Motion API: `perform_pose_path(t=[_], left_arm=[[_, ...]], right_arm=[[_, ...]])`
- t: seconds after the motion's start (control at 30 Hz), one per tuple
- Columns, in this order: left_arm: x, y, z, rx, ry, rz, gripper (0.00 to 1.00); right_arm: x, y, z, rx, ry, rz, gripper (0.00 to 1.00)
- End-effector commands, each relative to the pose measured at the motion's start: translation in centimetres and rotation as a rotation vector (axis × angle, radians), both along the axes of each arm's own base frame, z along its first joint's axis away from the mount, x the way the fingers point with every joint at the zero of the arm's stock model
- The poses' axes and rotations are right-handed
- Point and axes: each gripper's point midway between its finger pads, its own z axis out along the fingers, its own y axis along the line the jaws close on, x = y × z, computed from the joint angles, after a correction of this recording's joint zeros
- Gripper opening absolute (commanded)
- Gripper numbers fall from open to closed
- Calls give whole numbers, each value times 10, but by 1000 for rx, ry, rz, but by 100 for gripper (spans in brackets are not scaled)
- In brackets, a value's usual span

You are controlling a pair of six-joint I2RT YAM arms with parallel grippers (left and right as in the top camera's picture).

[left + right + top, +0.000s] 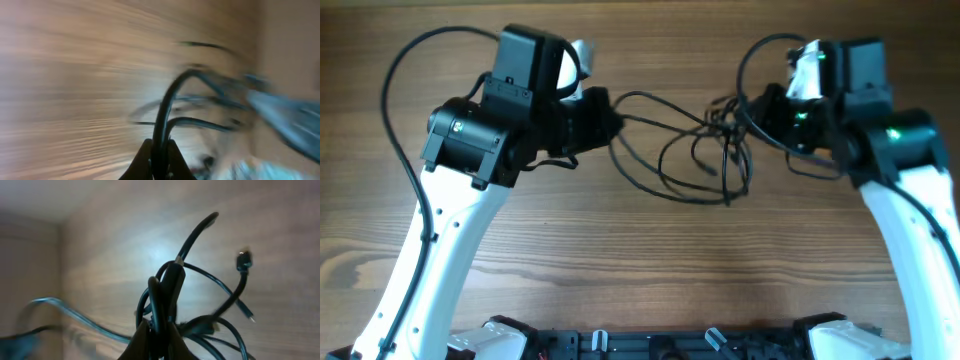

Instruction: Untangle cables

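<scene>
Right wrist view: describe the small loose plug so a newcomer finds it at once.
Start at the right gripper at the bottom edge, shut on a bundle of cables. To the right of that bundle one thin cable curves up and ends in a small plug. Unlike the long tapered end higher up to its left, it is short and blocky, with a pale glint.

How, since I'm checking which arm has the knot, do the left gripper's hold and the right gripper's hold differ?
The left gripper pinches one strand, perhaps two; the right gripper pinches several strands bunched together. From overhead, the left gripper sits at the sparse end of the cables, the right gripper beside their dense knot. Both are shut on the cables.
</scene>
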Motion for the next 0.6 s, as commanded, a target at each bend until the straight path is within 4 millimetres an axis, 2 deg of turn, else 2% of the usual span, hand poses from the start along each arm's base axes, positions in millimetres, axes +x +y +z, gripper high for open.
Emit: perform_pose_path(t=[0.0, 0.03, 0.07, 0.1, 0.2, 0.3, 0.43, 0.53, 0.57], left_arm=[[18, 83, -13, 280, -19, 479, 4], [16, 95, -14, 324, -18, 540, 4], [13, 110, -16, 383, -12, 606, 4], [9, 119, -18, 414, -2, 642, 4], [0, 144, -20, 474, 32, 726, 4], [-1, 157, -22, 465, 57, 765, 4], [-1, 156, -26, 409, 99, 765, 4], [-4, 182, -22, 483, 83, 839, 4], [-6, 196, -21, 506, 85, 879, 4]], right_arm=[[-7, -11, 53, -5, -186, -45, 4], [-8, -21, 58, -11, -192, -113, 4], [-10, -44, 60, -30, -180, -278, 4], [-12, -58, 63, -55, -188, -360, 4], [-20, -99, 69, -190, -236, -536, 4], [-27, -113, 61, -220, -192, -625, 4], [-25, -111, 57, -206, -173, -624, 4], [-27, -134, 60, -300, -200, -726, 6], [-29, -143, 60, -333, -205, -765, 12]])
